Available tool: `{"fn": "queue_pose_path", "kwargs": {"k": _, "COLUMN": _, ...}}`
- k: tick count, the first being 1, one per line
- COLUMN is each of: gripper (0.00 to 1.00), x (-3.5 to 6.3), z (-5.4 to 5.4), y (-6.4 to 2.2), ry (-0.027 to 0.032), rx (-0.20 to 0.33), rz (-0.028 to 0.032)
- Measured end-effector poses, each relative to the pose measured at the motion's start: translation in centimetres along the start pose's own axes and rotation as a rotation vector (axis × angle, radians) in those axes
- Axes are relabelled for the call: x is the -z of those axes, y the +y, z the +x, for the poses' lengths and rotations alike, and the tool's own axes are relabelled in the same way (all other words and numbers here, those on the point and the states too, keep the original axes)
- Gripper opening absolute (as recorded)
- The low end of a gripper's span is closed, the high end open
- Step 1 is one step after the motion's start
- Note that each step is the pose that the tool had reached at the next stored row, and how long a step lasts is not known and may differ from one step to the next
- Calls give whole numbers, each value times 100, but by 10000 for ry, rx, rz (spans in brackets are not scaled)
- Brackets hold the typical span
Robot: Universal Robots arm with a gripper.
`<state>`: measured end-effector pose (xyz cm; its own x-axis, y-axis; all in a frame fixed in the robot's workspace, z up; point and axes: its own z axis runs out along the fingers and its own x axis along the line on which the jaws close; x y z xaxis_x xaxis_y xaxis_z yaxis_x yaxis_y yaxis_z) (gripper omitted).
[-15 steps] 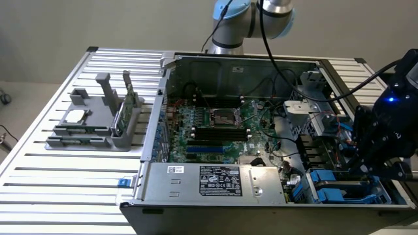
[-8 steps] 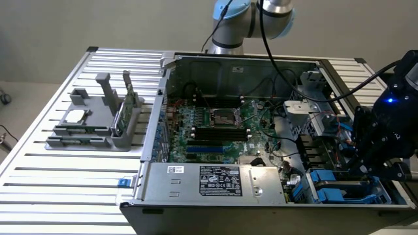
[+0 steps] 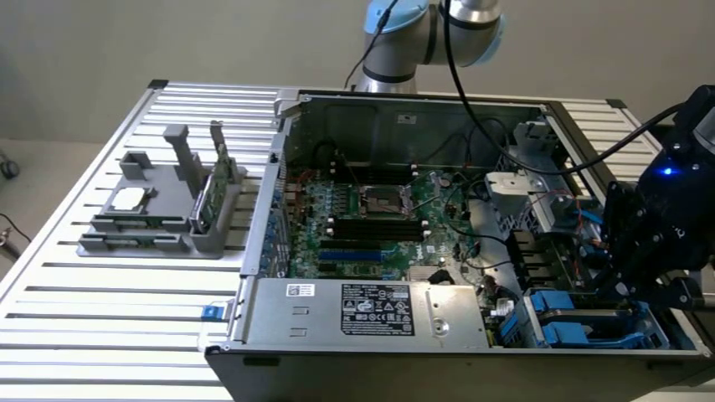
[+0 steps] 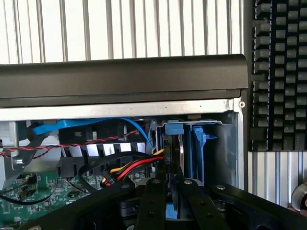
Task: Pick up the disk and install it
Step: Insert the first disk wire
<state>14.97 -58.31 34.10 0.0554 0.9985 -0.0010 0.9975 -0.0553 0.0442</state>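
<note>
Disk point(image 4: 171, 158), edge-on and framed in blue plastic, stands upright in the drive bay point(image 3: 581, 322) at the front corner of an open computer case point(image 3: 447, 243), on the exterior view's right. Reading that view from its left: a grey holder point(image 3: 162, 213) sits on the slatted metal table point(image 3: 79, 310), carrying a small silver chip point(image 3: 131, 198) and a thin green circuit stick point(image 3: 207, 201) set on edge. Just beside it lies the case, its motherboard point(image 3: 369, 226) exposed, with a silver power supply point(image 3: 369, 310) bearing a white-and-black label along the near side. Further right, cables point(image 3: 491, 251) cross toward blue drive carriers point(image 3: 553, 314). At the far right the black gripper point(image 3: 637, 285) hangs over the bay, a blue light point(image 3: 668, 172) glowing on the wrist above it; the arm's grey and blue base point(image 3: 414, 42) rises behind the case. In the wrist view, the gripper point(image 4: 169, 191) has its two dark fingers point(image 4: 152, 201) drawn close together on either side of the disk's upper edge, apparently pinching it, though the contact itself is hard to make out in the shadow. Red, yellow and black wires point(image 4: 129, 167) run to the bay beside the disk, and a blue cable point(image 4: 96, 124) curves above them. A black keyboard point(image 4: 280, 72) lies on the table beyond the case wall.
</note>
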Motion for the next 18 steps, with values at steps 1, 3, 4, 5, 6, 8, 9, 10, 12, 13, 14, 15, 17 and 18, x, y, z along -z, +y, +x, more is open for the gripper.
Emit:
{"fn": "queue_pose_path", "kwargs": {"k": 1, "gripper": 16, "x": 0, "z": 1, "y": 0, "ry": 1, "rx": 0, "rz": 0}}
{"fn": "queue_pose_path", "kwargs": {"k": 3, "gripper": 16, "x": 2, "z": 1, "y": 0, "ry": 1, "rx": 0, "rz": 1}}
{"fn": "queue_pose_path", "kwargs": {"k": 4, "gripper": 16, "x": 3, "z": 2, "y": -2, "ry": 0, "rx": 0, "rz": 1}}
{"fn": "queue_pose_path", "kwargs": {"k": 5, "gripper": 16, "x": 3, "z": 4, "y": -4, "ry": -1, "rx": 0, "rz": 0}}
{"fn": "queue_pose_path", "kwargs": {"k": 6, "gripper": 16, "x": 3, "z": 6, "y": -6, "ry": -1, "rx": 0, "rz": 1}}
{"fn": "queue_pose_path", "kwargs": {"k": 8, "gripper": 16, "x": 3, "z": 7, "y": -9, "ry": 0, "rx": 0, "rz": 1}}
{"fn": "queue_pose_path", "kwargs": {"k": 9, "gripper": 16, "x": 3, "z": 7, "y": -11, "ry": -1, "rx": 0, "rz": 1}}
{"fn": "queue_pose_path", "kwargs": {"k": 10, "gripper": 16, "x": 3, "z": 7, "y": -11, "ry": -1, "rx": 0, "rz": 1}}
{"fn": "queue_pose_path", "kwargs": {"k": 12, "gripper": 16, "x": 4, "z": 3, "y": -11, "ry": -2, "rx": 1, "rz": 1}}
{"fn": "queue_pose_path", "kwargs": {"k": 13, "gripper": 16, "x": 3, "z": 1, "y": -11, "ry": -2, "rx": 0, "rz": 1}}
{"fn": "queue_pose_path", "kwargs": {"k": 14, "gripper": 16, "x": 2, "z": -1, "y": -11, "ry": 0, "rx": 0, "rz": 1}}
{"fn": "queue_pose_path", "kwargs": {"k": 15, "gripper": 16, "x": 2, "z": -1, "y": -10, "ry": -1, "rx": 1, "rz": 1}}
{"fn": "queue_pose_path", "kwargs": {"k": 17, "gripper": 16, "x": 0, "z": -1, "y": -11, "ry": -4, "rx": 0, "rz": 1}}
{"fn": "queue_pose_path", "kwargs": {"k": 18, "gripper": 16, "x": -2, "z": -2, "y": -11, "ry": -3, "rx": 1, "rz": 1}}
